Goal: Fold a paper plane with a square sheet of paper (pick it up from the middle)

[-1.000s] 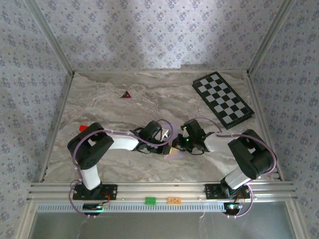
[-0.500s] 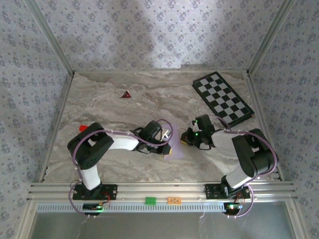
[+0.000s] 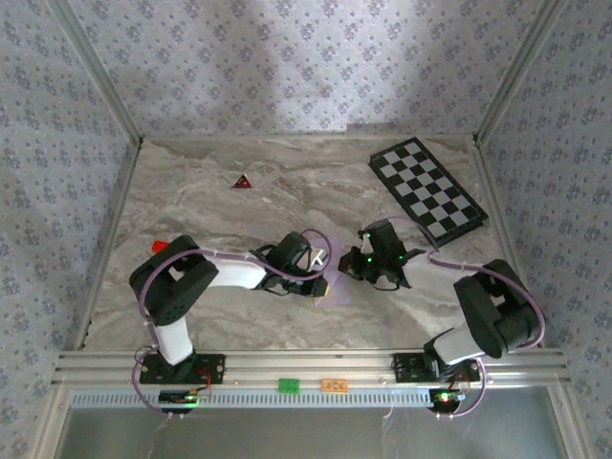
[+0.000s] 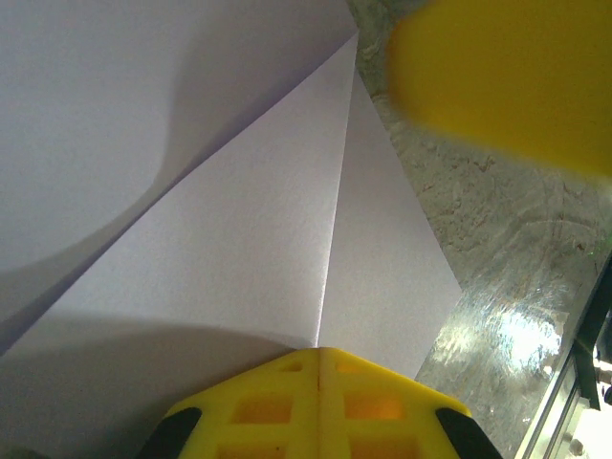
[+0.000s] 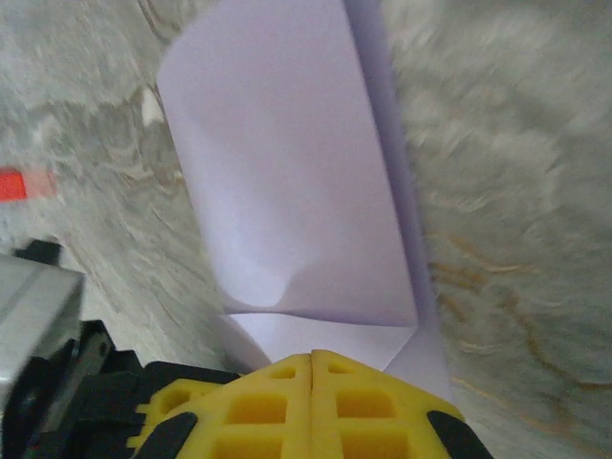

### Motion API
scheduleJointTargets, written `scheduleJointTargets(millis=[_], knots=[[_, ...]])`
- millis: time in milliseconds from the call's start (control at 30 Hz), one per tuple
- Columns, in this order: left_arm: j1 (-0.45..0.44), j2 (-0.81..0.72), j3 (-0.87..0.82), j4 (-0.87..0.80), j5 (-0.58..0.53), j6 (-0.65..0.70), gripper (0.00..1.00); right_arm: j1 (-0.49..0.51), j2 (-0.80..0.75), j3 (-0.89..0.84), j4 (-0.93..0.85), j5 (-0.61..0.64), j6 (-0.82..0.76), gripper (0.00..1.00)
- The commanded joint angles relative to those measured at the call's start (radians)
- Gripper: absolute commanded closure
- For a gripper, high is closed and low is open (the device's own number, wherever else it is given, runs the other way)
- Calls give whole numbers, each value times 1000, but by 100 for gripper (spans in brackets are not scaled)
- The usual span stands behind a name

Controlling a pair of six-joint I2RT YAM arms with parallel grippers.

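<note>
Sheet position: the square sheet of paper point(image 3: 338, 283) lies on the desk point(image 3: 210, 210) near its front middle, between my two tools, partly folded. I see one sharp crease in the left wrist view point(image 4: 239, 239) and a flap curling over in the right wrist view point(image 5: 287, 172).
Left tool point(image 3: 323, 279): clenched, its tips point(image 4: 319, 368) at the foot of the crease. I cannot tell whether it pinches a ply or only presses.
Right tool point(image 3: 354, 263): clenched point(image 5: 313, 375), raised just off the sheet's opposite edge.
Key relation: the sheet's long axis runs near-to-far. The left tool sits at its left side and the right tool at its right, the left one closer.
Room: open desk lies beyond the sheet. The checkered board point(image 3: 427, 190) and the red triangle point(image 3: 242, 181) are well apart from it.
Risk, my judgement: the two tools could crowd each other over so narrow a sheet.
</note>
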Motion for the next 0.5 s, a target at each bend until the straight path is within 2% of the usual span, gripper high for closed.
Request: scheduleJointTargets(millis=[0,100,233,467], knots=[[-7,23,-19,-161,-44,28,100,23,77,13,51,-29,40,100],[-7,17,-16,-162,-31,27,100,16,136,-3,64,-26,51,100],[-7,-7,2,-192,-34,33,100,12,140,-12,-5,20,22,100],[-7,-72,54,-177,-22,-3,100,16,140,-9,-27,19,6,100]])
